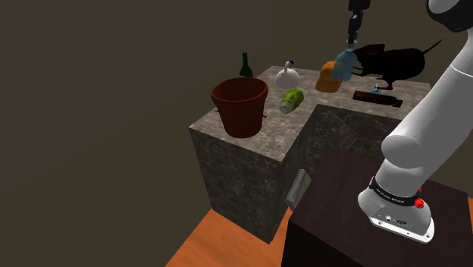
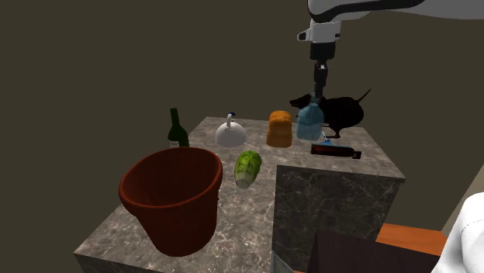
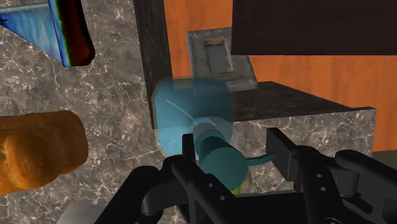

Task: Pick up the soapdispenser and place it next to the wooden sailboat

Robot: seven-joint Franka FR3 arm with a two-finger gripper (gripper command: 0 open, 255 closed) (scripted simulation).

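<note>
A translucent blue soap dispenser [image 1: 344,65] [image 2: 309,122] [image 3: 191,114] hangs in the air above the back of the marble counter [image 1: 250,155]. My black gripper [image 1: 351,45] [image 2: 319,89] [image 3: 232,153] comes down from above and is shut on its pump head. The sailboat [image 1: 377,96] [image 2: 336,150] [image 3: 60,32], with a dark reddish hull and a blue sail, lies on the counter just below and to the shoulder view's right of the dispenser.
An orange bread loaf [image 1: 328,78] [image 2: 280,129] [image 3: 38,149] sits close beside the dispenser. A white round kettle [image 1: 287,76], a green lettuce [image 1: 292,100], a green bottle [image 1: 245,66] and a big red-brown pot [image 1: 239,106] stand further along. A black figure [image 1: 394,62] sits behind the sailboat.
</note>
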